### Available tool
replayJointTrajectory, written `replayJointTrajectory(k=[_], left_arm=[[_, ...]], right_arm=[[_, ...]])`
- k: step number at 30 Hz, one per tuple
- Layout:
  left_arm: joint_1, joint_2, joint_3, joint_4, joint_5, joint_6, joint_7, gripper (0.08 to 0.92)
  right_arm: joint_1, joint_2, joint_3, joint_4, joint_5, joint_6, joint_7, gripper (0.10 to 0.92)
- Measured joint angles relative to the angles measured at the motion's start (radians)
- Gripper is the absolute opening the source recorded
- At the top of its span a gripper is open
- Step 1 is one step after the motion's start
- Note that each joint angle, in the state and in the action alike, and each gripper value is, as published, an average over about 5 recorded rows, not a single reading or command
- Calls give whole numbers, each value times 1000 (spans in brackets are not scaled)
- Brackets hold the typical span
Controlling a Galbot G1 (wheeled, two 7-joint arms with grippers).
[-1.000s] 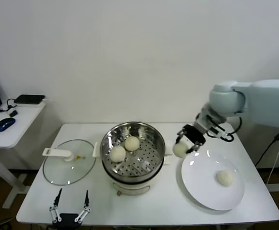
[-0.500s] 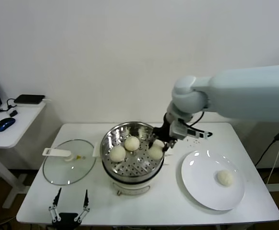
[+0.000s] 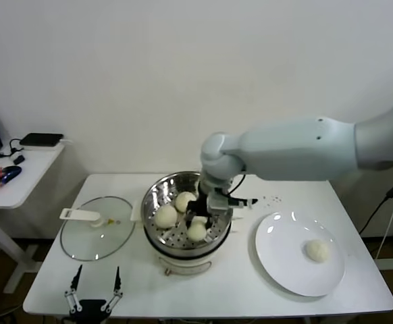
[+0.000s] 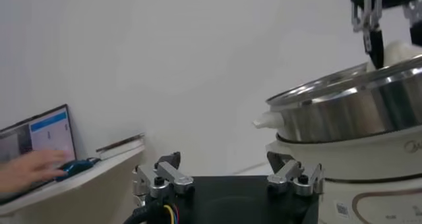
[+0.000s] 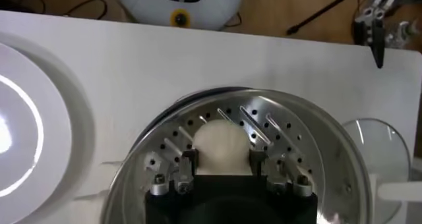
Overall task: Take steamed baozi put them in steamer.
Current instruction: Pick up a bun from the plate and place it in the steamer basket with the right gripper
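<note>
Since a second ago my right gripper has carried its baozi from beside the plate into the steamer, fingers clamped on it. That makes three baozi in the basket and one on the plate. My left gripper waits open at the table's near edge.

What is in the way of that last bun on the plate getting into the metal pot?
Nothing visible. The last baozi lies alone on the white plate, with bare table up to the steamer. The right gripper holds a third bun inside; room remains beside the two already there.
</note>
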Motion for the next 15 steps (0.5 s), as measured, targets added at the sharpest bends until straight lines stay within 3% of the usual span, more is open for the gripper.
replayJointTrajectory(k=[8, 15], left_arm=[[-2, 0, 0, 2, -2, 0, 0, 823], [2, 0, 0, -2, -4, -1, 0, 823]], right_arm=[[-67, 45, 21, -53, -29, 4, 21, 557], [-74, 49, 21, -65, -24, 12, 33, 726]])
